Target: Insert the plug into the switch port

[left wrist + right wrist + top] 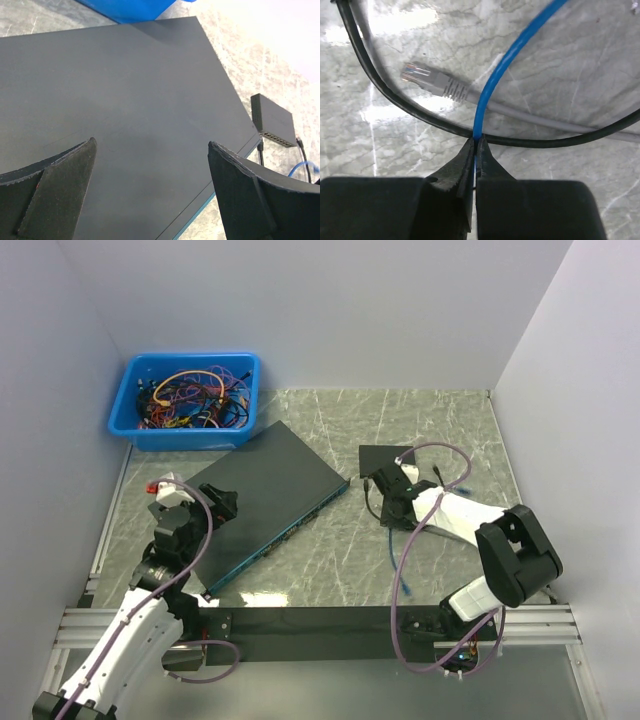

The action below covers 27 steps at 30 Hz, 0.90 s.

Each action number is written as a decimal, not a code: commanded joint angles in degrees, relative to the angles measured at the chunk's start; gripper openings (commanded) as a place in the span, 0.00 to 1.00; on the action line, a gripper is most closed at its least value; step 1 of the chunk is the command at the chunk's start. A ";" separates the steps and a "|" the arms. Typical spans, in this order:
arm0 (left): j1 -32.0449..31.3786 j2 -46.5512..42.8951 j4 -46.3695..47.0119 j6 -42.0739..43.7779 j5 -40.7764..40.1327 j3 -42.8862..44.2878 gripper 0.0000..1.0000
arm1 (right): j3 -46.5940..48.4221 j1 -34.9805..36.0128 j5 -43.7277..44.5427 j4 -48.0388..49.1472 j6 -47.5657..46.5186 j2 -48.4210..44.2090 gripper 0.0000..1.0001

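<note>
The right arm folds back on itself: from its base at the near edge it rises to a bent elbow, then reaches left and down toward the marble-patterned table (440, 420), wrist low. The right gripper (475, 146) is pinched tight on a blue cable (515, 50). Its two fingers (460, 170) meet with only the cable between them, right where it crosses a black cable (380, 87). A grey cable's RJ45 plug (422, 77) lies flat on the table just beyond the fingertips, touched by neither finger (its clear tip points up and left in the wrist view). The small black switch (383, 459) sits just past that gripper, and its port row shows in the left wrist view. The left arm stretches forward, the left gripper (152, 144) spread wide and holding nothing, poised above the lid of the large network switch (270, 498) near its left corner. A blue bin (180, 437) of tangled cables stands in the far-left corner.
</note>
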 commanded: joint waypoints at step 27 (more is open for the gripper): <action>-0.17 17.62 35.26 -11.66 32.18 0.11 0.99 | 4.91 38.19 -6.80 12.80 -6.32 -26.82 0.00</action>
